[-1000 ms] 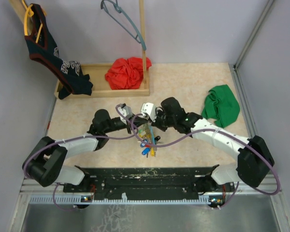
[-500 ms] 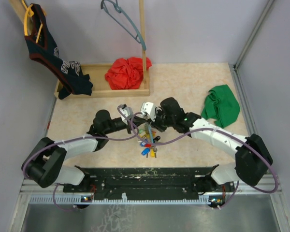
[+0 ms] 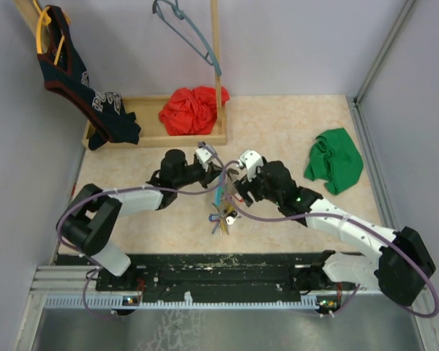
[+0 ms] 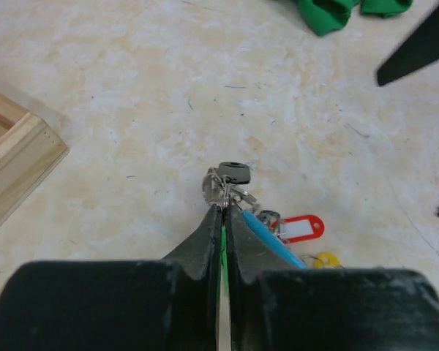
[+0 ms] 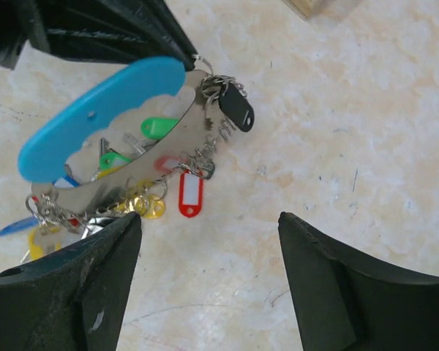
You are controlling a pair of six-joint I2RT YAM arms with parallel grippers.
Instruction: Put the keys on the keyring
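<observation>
Tabletop point(image 3: 293, 124) is beige marble-patterned, walls point(image 3: 293, 44) grey; left gripper point(image 4: 221, 212) pinches keyring point(image 5: 95, 117), right gripper point(image 5: 207, 227) spread.

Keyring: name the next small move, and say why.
Probably lower the left gripper to lay the keyring on the table: it is shut on the ring's end, the keys already hang from the hoop, and the right gripper stands open, apart from it.

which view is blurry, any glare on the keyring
Left wrist: the fingers up close are soft, the table sharper. Right wrist: keyring crisp, its metal shows coloured reflections, no harsh glare. Top external: even light, keys too small to resolve.
</observation>
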